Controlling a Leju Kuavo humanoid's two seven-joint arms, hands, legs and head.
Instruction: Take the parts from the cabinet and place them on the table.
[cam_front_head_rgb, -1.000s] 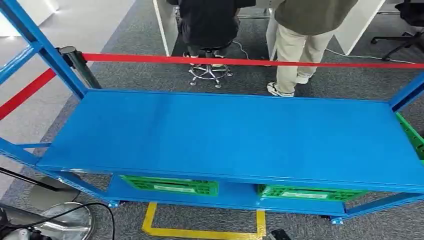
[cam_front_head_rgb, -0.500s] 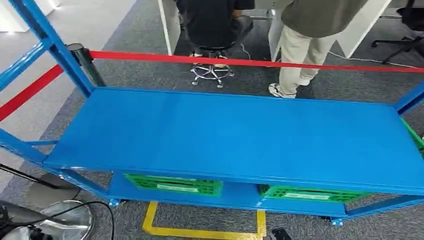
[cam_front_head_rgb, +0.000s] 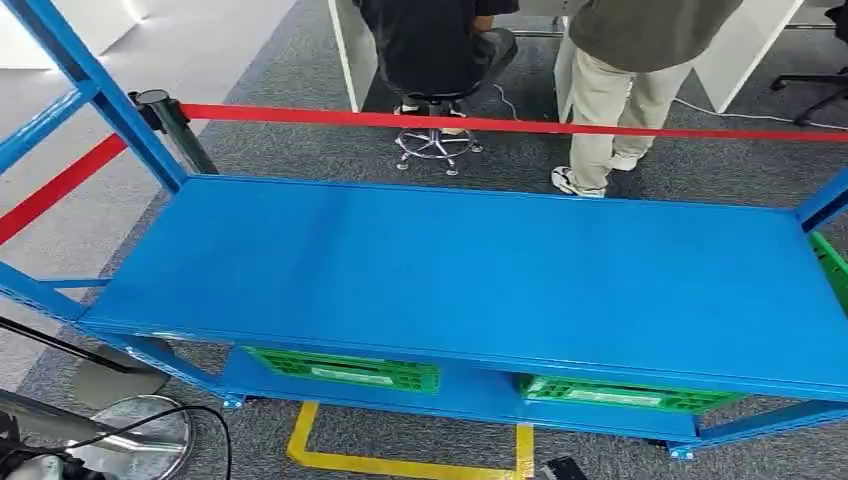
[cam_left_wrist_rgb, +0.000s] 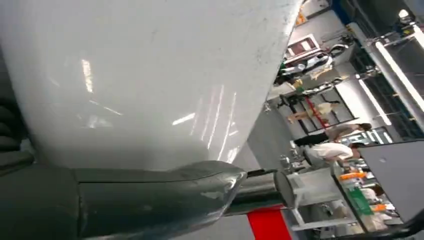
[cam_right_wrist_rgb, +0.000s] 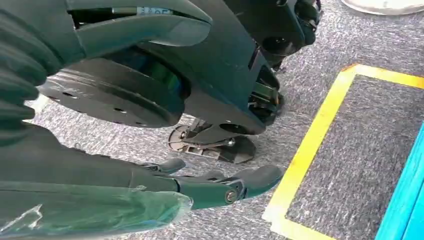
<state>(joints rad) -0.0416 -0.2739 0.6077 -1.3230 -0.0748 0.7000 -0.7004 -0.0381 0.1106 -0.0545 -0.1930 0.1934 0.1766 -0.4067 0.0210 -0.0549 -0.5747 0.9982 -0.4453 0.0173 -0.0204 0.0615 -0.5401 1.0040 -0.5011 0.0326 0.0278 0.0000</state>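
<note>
Head view looks down on a blue metal shelving cabinet (cam_front_head_rgb: 480, 270) whose broad top shelf is bare. On the lower shelf sit two green plastic slotted crates (cam_front_head_rgb: 345, 368), side by side; whether parts lie in them cannot be told. A red barrier tape (cam_front_head_rgb: 500, 123) runs behind the cabinet from a dark post (cam_front_head_rgb: 175, 130). Beyond it a person in beige trousers (cam_front_head_rgb: 620, 90) stands beside a person seated on a stool with a chrome star base (cam_front_head_rgb: 435, 150). Yellow floor tape (cam_front_head_rgb: 400, 462) marks the grey carpet in front.

Left wrist view shows the left hand (cam_left_wrist_rgb: 125, 200) as a grey thumb lying along a glossy white surface (cam_left_wrist_rgb: 150, 75); whether its fingers are apart or together cannot be told.

Right wrist view shows the right hand (cam_right_wrist_rgb: 150, 115) hanging above the carpet with thumb and dark fingers (cam_right_wrist_rgb: 250, 180) spread, holding nothing.
</note>
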